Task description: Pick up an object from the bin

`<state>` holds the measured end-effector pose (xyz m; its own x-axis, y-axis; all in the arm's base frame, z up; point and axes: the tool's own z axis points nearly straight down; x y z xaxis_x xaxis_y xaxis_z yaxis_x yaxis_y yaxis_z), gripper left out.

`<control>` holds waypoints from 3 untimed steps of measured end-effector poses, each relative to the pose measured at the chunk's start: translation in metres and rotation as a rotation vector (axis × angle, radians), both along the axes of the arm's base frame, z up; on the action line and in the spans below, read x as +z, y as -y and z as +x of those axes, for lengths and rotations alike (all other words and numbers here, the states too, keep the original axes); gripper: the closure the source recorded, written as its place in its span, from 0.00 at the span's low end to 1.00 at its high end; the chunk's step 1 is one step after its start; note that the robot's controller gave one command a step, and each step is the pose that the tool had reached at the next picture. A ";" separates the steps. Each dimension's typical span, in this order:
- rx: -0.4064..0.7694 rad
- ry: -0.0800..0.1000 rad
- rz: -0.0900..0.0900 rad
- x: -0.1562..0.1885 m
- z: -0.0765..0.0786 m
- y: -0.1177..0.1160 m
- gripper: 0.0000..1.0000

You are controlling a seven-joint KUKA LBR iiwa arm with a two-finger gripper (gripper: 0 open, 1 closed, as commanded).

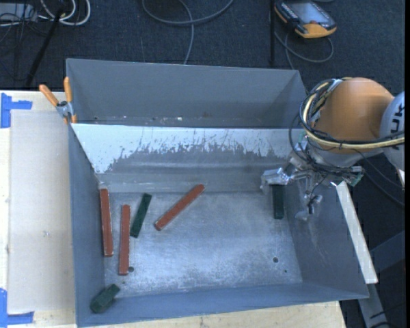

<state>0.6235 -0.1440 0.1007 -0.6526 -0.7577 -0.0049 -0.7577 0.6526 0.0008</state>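
**Bin**: grey metal, sloped walls, floor scuffed pale. It holds six loose things, none heaped.

**Gripper**: at the bin's right side, under the arm's orange wrist cover, low against the right wall. Open or closed: cannot tell from this view.

**Right-hand dark green bar**: a short, narrow stick. Its long axis runs up and down the picture, roughly parallel to the right wall. It sits just beside the gripper on its left, its top end tucked under the gripper's metal parts. Whether it is held or only lies on the floor beneath cannot be made out. It is judged the nearest candidate by far. A grasp on it would close across its narrow width, that is, left to right in the picture.

**Slanted orange-brown bar**: mid-floor, running lower left to upper right, well apart from the gripper.

**Left-hand dark green bar**: just left of the slanted bar, nearly upright in the picture.

**Pair of orange-brown bars**: side by side near the left wall, both lengthwise along it.

**Stubby dark green block**: in the lower left corner, farthest from the gripper.
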 end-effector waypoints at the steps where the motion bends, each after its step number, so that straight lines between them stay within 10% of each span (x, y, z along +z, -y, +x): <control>1: -0.009 -0.002 -0.001 0.005 -0.001 -0.020 0.00; 3: 0.123 -0.003 0.006 -0.027 0.002 -0.006 0.00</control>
